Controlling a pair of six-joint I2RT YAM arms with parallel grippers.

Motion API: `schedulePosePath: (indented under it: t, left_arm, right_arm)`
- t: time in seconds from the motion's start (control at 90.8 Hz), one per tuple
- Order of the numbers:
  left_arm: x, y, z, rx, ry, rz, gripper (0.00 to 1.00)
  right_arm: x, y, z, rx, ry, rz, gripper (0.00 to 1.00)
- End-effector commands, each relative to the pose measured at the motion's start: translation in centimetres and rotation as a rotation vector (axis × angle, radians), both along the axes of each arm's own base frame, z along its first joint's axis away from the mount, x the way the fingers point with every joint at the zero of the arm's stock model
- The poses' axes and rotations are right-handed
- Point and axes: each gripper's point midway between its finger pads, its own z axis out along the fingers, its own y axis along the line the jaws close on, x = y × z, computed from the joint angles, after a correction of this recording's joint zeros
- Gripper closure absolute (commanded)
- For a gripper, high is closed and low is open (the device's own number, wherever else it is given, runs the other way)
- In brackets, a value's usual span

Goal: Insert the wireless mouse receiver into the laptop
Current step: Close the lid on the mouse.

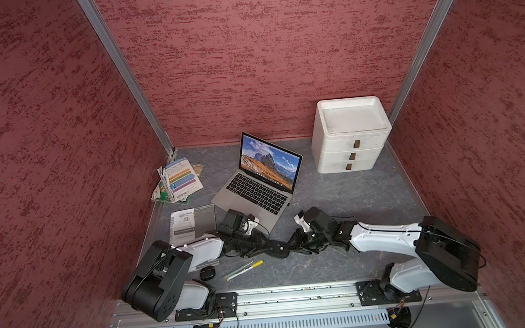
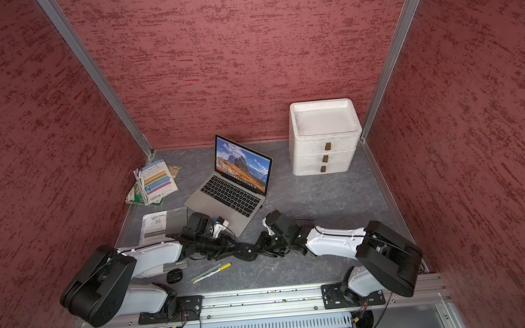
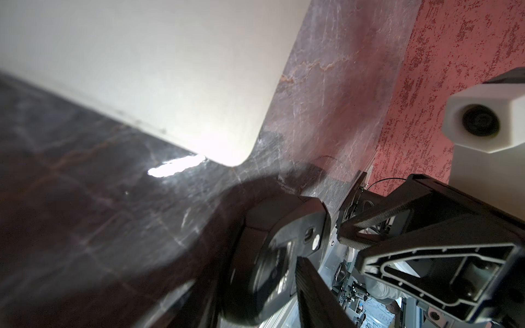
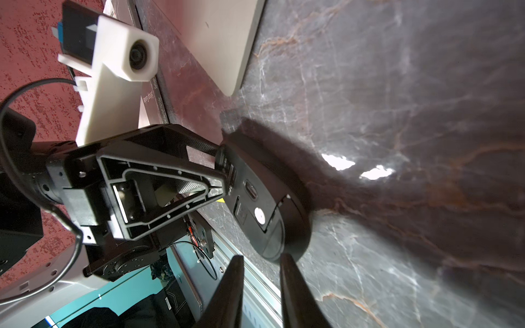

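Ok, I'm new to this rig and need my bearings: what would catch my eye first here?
Two black grippers meet centre front at an upturned black computer mouse: the left gripper clamps one end, the right gripper sits at the other. Behind them stands the open silver-grey laptop, screen bright with a mountain landscape; a white three-drawer box occupies the far right corner.

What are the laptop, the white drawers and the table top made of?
The slim silver-grey laptop looks like matte metal: its smooth body glows softly in the light. The white three-drawer box seems to be plastic or painted wood, dull and scuffed; hard to tell. The dark grey tabletop looks like veined stone, maybe a print, with shiny glints.
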Motion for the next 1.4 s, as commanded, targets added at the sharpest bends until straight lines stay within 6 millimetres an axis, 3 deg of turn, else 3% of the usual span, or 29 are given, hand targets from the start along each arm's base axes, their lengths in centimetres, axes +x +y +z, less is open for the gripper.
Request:
schedulePosePath:
  t: [0.0,0.705,1.388]
  left_arm:
    - [-1.1,1.3,-2.2,0.091,0.061,0.013,0.55]
    - [-1.3,1.2,-2.3,0.088,0.071,0.009,0.56]
    - [-1.9,0.6,-2.2,0.068,0.089,-0.005,0.65]
  right_arm:
    - [0.2,0.1,-0.3,0.01,0.009,-0.002,0.75]
    - [-0.7,-0.1,-1.6,-0.013,0.055,0.007,0.76]
    - [-0.4,0.7,-1.6,0.002,0.049,0.023,0.78]
